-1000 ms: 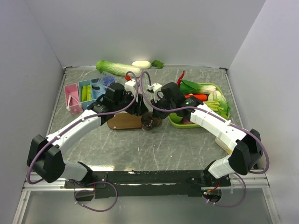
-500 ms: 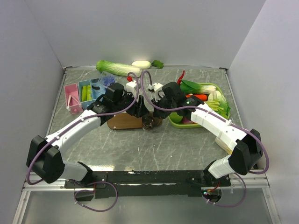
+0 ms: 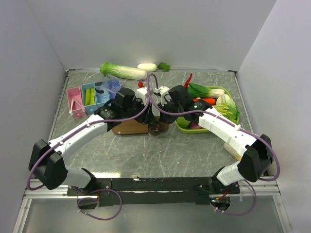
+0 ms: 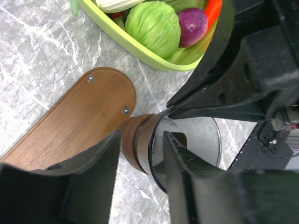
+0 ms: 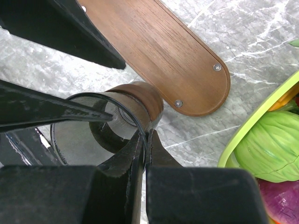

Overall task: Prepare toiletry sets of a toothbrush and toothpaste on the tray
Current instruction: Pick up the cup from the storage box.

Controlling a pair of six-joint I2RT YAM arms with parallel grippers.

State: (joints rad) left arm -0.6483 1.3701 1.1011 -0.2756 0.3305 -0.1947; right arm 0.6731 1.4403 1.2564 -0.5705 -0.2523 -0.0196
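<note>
The oval dark-wood tray (image 4: 70, 126) is bare, no set begun. The right gripper (image 5: 145, 135) pinches a dark see-through tumbler (image 5: 138, 98); the left gripper (image 4: 142, 140) straddles it, grip unclear.

A robotics laboratory test cell is shown. A grey marbled tabletop (image 3: 160, 155) is closed in on three sides by plain pale wall panels (image 3: 146, 29). A white-and-black jointed left robot arm (image 3: 77, 136) and a matching right robot arm (image 3: 228, 133) are bolted to a black metal rail (image 3: 155, 184) at the near edge, and purple cables (image 3: 104, 213) are looped below it. Unrelated household props are set out together: a lime-green plastic basket of vegetables (image 4: 140, 52), a pink-and-blue compartment box (image 3: 85, 99), an oval brown wooden tray (image 3: 129, 127) and a dark see-through tumbler with a brown band (image 4: 196, 135).
</note>
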